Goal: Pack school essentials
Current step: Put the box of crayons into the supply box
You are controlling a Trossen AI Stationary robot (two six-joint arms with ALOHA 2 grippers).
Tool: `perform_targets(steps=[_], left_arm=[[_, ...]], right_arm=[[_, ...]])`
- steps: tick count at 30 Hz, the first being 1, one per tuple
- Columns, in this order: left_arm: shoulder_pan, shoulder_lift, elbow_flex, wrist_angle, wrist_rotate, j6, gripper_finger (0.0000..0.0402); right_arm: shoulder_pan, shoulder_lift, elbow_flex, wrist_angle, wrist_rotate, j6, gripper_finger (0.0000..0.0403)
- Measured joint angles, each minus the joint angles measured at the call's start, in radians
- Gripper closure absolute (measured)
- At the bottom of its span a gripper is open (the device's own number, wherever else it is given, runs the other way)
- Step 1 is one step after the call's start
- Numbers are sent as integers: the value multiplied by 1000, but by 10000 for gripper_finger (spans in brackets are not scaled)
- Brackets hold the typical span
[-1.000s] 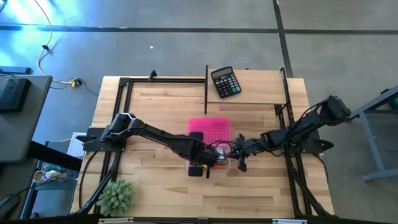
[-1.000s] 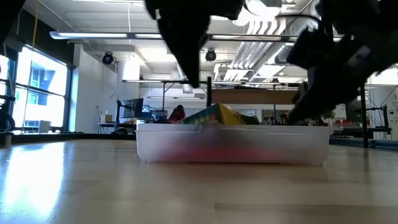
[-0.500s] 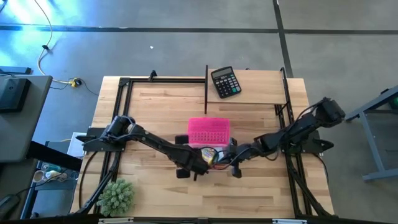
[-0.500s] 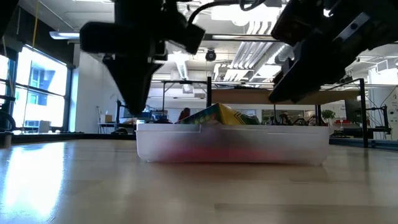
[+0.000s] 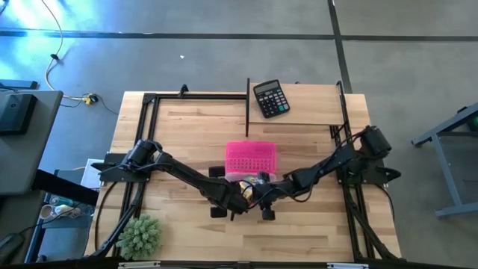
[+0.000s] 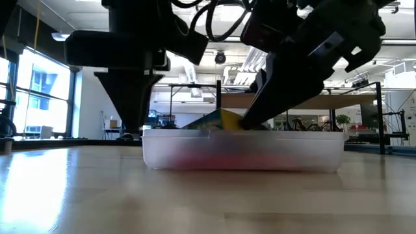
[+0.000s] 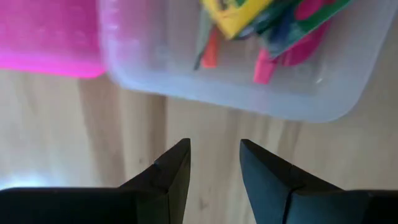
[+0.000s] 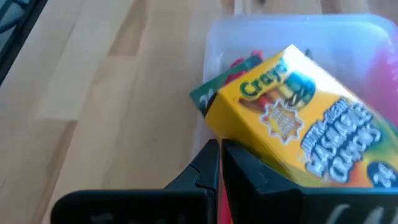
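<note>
A clear plastic box (image 5: 240, 181) stands mid-table with its pink lid (image 5: 250, 155) on the wood just behind it. In it lie the yellow-green crayon box (image 8: 298, 124), tilted on top, an orange pencil (image 7: 212, 53) and a pink-red marker (image 7: 267, 62). My left gripper (image 7: 214, 158) is open above bare wood at the box's near left side, touching nothing. My right gripper (image 8: 221, 152) is shut and reaches into the box at the crayon box. The scissors, notepad and other small pieces are hidden. My right gripper meets the crayon box at its lower long edge (image 8: 249, 146) with the ends of its shut fingers. It comes slanting down from the table's right side (image 6: 250, 120). The crayon box lies tilted on the other things in the clear box.
A black calculator (image 5: 270, 99) lies at the far edge, on the right. A spiky green plant ball (image 5: 140, 236) sits at the near left corner. A thin dark upright post (image 5: 247, 96) stands behind the pink lid. Bare wood lies left and right of the box.
My left gripper has drawn back from over the box toward the near left and dropped low beside it. My right gripper has moved toward the table's left, from beside the box's right end onto the crayon box.
</note>
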Motion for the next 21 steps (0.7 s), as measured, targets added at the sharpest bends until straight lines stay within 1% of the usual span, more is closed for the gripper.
perform_targets(steps=[3,9,21], left_arm=[[-4,0,-26,43,31,13,275],[-3,0,-44,86,26,27,275],[-3,0,-44,181,22,112,275]], right_arm=[[-1,17,15,5,24,2,392],[-12,17,15,44,96,11,392],[-72,16,15,46,91,16,392]])
